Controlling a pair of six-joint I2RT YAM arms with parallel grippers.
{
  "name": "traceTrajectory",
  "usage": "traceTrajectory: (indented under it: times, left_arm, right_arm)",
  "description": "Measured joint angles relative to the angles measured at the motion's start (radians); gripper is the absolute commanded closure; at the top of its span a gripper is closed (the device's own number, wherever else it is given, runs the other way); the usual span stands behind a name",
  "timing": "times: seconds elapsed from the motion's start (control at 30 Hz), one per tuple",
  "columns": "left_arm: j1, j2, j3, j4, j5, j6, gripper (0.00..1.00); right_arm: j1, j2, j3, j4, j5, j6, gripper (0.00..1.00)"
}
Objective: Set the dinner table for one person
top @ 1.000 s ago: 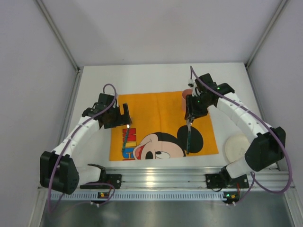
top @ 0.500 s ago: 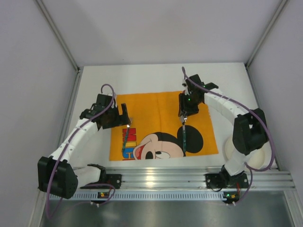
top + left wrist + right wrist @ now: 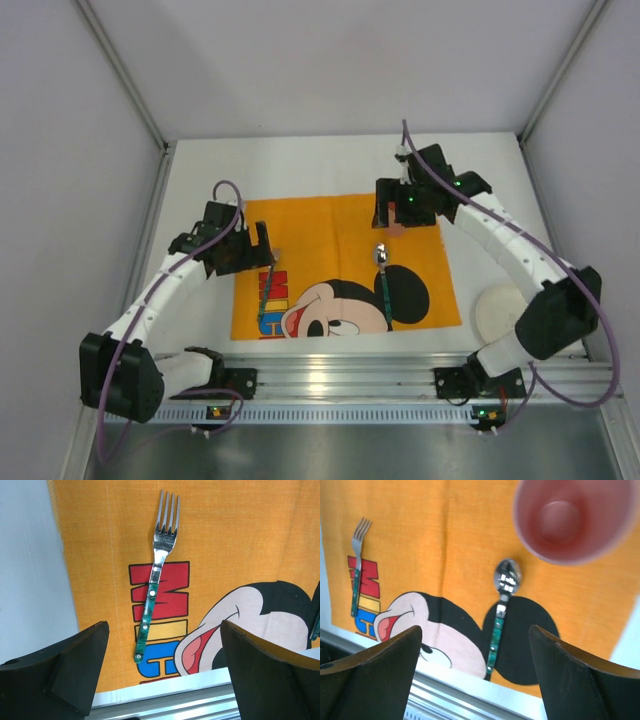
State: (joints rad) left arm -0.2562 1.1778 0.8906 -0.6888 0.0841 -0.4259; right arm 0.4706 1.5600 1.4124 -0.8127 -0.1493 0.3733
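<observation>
The white dinner table (image 3: pixel 300 165) carries an orange Mickey Mouse cloth (image 3: pixel 340 235). A green-handled fork (image 3: pixel 265 295) lies on the cloth's left part, also in the left wrist view (image 3: pixel 155 580) and the right wrist view (image 3: pixel 356 575). A green-handled spoon (image 3: pixel 382 285) lies on Mickey's ear (image 3: pixel 500 612). A pink cup (image 3: pixel 570 517) stands upright on the cloth just beyond the spoon. My left gripper (image 3: pixel 264 243) hangs open and empty above the fork (image 3: pixel 165 675). My right gripper (image 3: pixel 390 220) hangs open and empty above the spoon and cup (image 3: pixel 475 675).
A white plate (image 3: pixel 497 312) lies on the table to the right of the cloth, partly hidden by my right arm. A ridged aluminium rail (image 3: pixel 340 370) runs along the near edge, between the two arm bases.
The spoon was in my right gripper; now it lies free on the cloth. My right gripper has opened and drawn back toward the cup. The left arm has barely moved.
</observation>
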Motion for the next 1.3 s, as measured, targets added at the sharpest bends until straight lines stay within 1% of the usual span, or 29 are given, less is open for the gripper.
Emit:
traceTrajectory:
  times: [0.03,0.1,0.13,0.2,0.27,0.33,0.4,0.5,0.6,0.77,0.87,0.97,1.0,1.07,1.1,1.17,1.2,1.23,1.3]
  left_arm:
    - [0.000,-0.003,-0.003,0.000,0.000,0.000,0.02]
    - [0.000,-0.013,-0.013,0.001,0.001,0.000,0.02]
    - [0.000,-0.018,-0.018,0.002,0.001,0.000,0.02]
    - [0.000,-0.024,-0.021,0.002,0.002,0.000,0.02]
    - [0.000,-0.024,-0.022,0.006,0.005,0.000,0.02]
    - [0.000,-0.023,-0.023,0.008,0.008,0.001,0.02]
    - [-0.001,-0.023,-0.023,0.008,0.011,0.001,0.02]
    - [-0.001,-0.023,-0.023,0.009,0.017,0.001,0.02]
    - [-0.001,-0.023,-0.025,0.015,0.019,0.001,0.02]
    - [-0.001,-0.024,-0.029,0.016,0.015,0.001,0.02]
    - [-0.001,-0.030,-0.031,0.016,0.008,0.001,0.02]
    - [-0.001,-0.042,-0.031,0.016,0.002,0.001,0.02]
    - [-0.001,-0.044,-0.031,0.016,0.001,0.001,0.02]
    - [-0.001,-0.044,-0.032,0.016,-0.001,0.001,0.02]
    - [-0.001,-0.044,-0.032,0.016,-0.003,0.001,0.02]
    - [-0.001,-0.043,-0.032,0.016,-0.004,0.001,0.02]
    - [-0.001,-0.043,-0.032,0.016,-0.005,0.001,0.02]
    - [-0.001,-0.043,-0.032,0.016,-0.007,0.001,0.02]
    - [-0.001,-0.041,-0.032,0.016,-0.010,0.001,0.02]
  right_arm:
    - [-0.007,-0.039,-0.004,-0.014,0.027,-0.002,0.09]
    - [-0.032,-0.143,-0.034,-0.037,0.090,-0.013,0.09]
    - [-0.066,-0.196,-0.061,-0.048,0.113,-0.015,0.10]
    - [-0.196,-0.282,-0.135,-0.067,0.167,-0.018,0.10]
    - [-0.379,-0.312,-0.217,-0.095,0.218,-0.025,0.11]
    - [-0.519,-0.292,-0.293,-0.118,0.264,-0.024,0.11]
    - [-0.583,-0.251,-0.343,-0.162,0.283,-0.020,0.11]
    - [-0.622,-0.203,-0.368,-0.188,0.275,-0.005,0.13]
    - [-0.641,-0.156,-0.370,-0.179,0.264,-0.001,0.14]
    - [-0.649,-0.046,-0.392,-0.155,0.253,0.005,0.16]
    - [-0.650,-0.005,-0.418,-0.137,0.254,0.005,0.21]
    - [-0.650,0.031,-0.434,-0.118,0.253,0.006,0.35]
    - [-0.650,0.046,-0.438,-0.107,0.253,0.008,0.47]
    - [-0.650,0.078,-0.443,-0.085,0.253,0.009,0.58]
    - [-0.651,0.091,-0.444,-0.084,0.256,0.013,0.72]
    - [-0.652,0.112,-0.444,-0.078,0.258,0.012,0.83]
    - [-0.652,0.114,-0.443,-0.080,0.257,0.013,0.93]
    - [-0.652,0.114,-0.443,-0.087,0.258,0.011,0.99]
    - [-0.652,0.106,-0.435,-0.110,0.257,0.014,1.00]
